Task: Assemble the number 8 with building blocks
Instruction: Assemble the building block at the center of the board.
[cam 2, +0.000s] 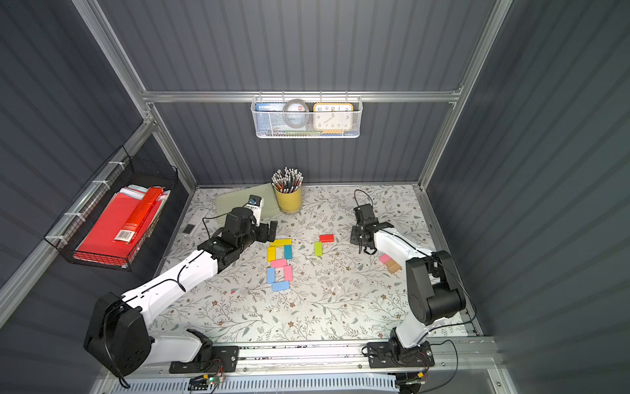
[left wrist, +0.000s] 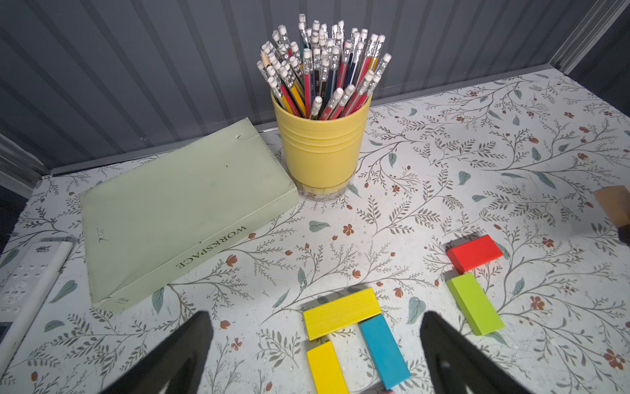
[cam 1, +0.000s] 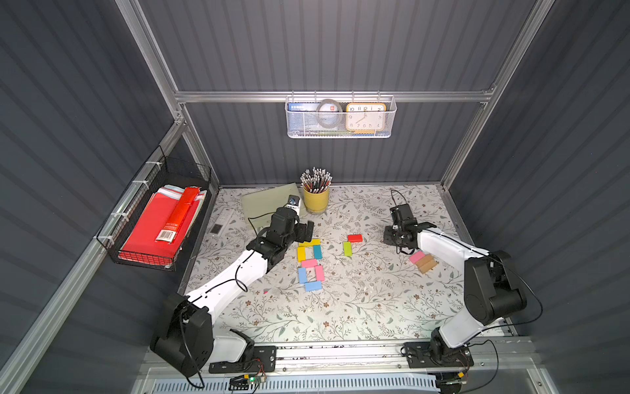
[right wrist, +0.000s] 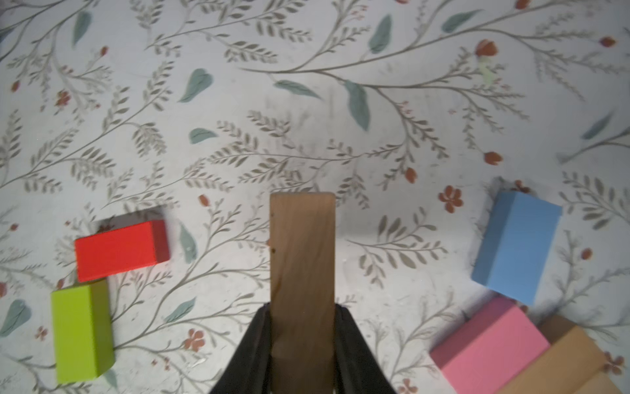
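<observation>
Where pencils [left wrist: 320, 64] stand (erasers up), a yellow cup [left wrist: 320, 150] holds them.

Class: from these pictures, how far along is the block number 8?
Done: a two-loop 8 lies complete, yellow and teal above, pink and light blue below. In hand: the right gripper is shut on a tan block. Left: perhaps a second figure, where only a red block and a lime green block lie.

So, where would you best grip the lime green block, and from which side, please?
Likely across its long sides at mid-length, from straight above: the lime green block lies flat with both long sides free, one short end beside the red block.
</observation>
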`<state>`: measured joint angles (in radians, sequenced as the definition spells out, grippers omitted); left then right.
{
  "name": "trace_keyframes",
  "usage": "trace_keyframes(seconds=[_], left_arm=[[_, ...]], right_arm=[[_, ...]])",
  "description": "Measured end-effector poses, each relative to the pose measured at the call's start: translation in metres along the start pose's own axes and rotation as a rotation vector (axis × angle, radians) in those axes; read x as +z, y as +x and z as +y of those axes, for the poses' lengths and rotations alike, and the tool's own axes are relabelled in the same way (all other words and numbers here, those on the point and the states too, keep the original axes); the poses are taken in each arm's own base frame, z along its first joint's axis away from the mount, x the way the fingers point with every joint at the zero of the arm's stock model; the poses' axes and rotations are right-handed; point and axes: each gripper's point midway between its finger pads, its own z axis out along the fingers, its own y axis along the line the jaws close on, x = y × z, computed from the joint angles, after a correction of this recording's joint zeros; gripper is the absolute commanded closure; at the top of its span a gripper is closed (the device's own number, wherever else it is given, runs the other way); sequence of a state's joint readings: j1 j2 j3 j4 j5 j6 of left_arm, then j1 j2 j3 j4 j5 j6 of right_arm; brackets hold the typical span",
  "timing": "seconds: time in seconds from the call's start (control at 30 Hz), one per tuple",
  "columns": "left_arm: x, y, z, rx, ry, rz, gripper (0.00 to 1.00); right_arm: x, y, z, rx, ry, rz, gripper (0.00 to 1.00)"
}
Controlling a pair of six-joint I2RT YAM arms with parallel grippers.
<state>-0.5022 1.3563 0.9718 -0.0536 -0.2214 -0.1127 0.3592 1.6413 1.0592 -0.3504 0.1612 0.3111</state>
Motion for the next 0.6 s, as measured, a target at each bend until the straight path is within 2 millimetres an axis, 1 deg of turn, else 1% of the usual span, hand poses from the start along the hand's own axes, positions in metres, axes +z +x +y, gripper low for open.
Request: trace_keyframes(seconds=[0.07,0.17,0.33,0.47,0.6], left_arm=[[0.000,0.000,0.000,0.000,0.000,0.000,0.01],[0.000,0.000,0.000,0.000,0.000,0.000,0.01],[0.000,0.000,0.000,0.000,0.000,0.000,0.01],[0.000,0.000,0.000,0.000,0.000,0.000,0.01],[0.000,0.000,0.000,0.000,0.000,0.000,0.01]], right_arm=[[-0.003,0.003,0.020,-0.051,-0.027,0.003,0.90],[-0.005,0.010,0.038,-0.100,-0.048,0.012,0.90],[0.002,0.028,0.053,-0.156,-0.043,0.050,0.90],[0.011,0.047,0.065,-0.201,-0.043,0.092,0.90],[0.017,0.059,0.072,-0.227,-0.044,0.118,0.88]])
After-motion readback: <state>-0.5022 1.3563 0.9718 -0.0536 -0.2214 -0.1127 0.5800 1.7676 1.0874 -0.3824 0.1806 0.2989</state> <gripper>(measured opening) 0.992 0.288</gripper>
